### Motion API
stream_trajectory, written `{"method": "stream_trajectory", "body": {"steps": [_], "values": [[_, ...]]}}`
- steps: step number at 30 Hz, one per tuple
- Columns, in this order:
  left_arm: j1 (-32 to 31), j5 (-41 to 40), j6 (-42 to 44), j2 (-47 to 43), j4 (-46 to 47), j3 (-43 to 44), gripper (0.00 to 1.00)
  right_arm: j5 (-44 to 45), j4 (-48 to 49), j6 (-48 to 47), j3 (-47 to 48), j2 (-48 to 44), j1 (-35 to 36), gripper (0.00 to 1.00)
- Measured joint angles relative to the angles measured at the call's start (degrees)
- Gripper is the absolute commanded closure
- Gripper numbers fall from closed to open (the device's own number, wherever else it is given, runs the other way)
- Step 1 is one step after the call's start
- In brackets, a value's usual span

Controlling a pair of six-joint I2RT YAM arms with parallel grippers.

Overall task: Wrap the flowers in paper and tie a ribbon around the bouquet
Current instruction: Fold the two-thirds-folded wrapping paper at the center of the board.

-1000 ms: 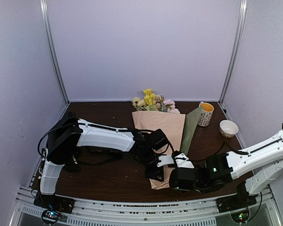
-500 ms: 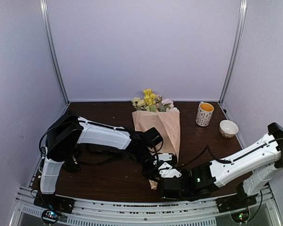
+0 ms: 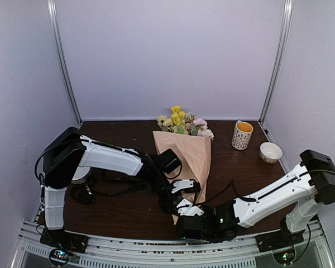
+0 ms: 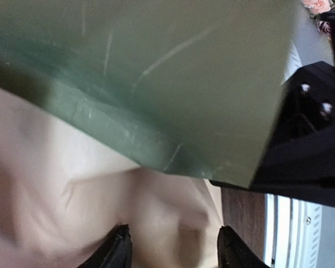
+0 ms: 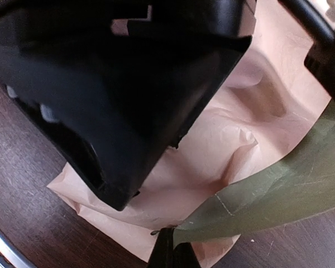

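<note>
Right wrist view: my right gripper [image 5: 173, 248] is pinched on the green-backed edge of the paper [image 5: 223, 139], while my left gripper [image 4: 173, 251] stands parted over peach folds. The bouquet [image 3: 184, 151] lies left of the mug [image 3: 243, 134]. I judge the sheet light, soft and tearable, best held at its edges.

The right gripper [image 5: 171, 248] has pulled the paper [image 5: 279, 192] leftward — over the bouquet [image 3: 185, 149]. The left gripper [image 4: 173, 248] has widened.
</note>
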Motion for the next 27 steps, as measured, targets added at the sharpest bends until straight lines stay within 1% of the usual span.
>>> {"method": "stream_trajectory", "body": {"steps": [5,9,15,20,24,27], "values": [[1.1,0.2,0.1,-3.5,-1.0,-2.0,0.44,0.1,2.3,0.0,0.5,0.0,-0.1,1.0],[1.6,0.7,0.0,-5.2,-1.2,-3.7,0.46,-0.5,3.3,0.0,0.6,0.0,-0.4,1.0],[4.1,2.4,0.5,-9.7,-1.6,-8.5,0.48,-0.8,5.8,-0.1,1.3,0.0,-0.8,1.0],[4.6,2.6,2.2,-11.5,-3.6,-9.0,0.48,-1.0,6.9,-0.7,2.0,0.0,-0.9,1.0],[4.8,0.9,2.7,-11.6,-4.4,-9.4,0.53,-1.6,7.0,-1.1,2.0,0.0,-0.9,1.0],[5.1,-1.2,2.8,-12.5,-3.9,-11.4,0.61,-2.1,6.8,-1.3,2.0,0.2,-1.1,1.0]]}}
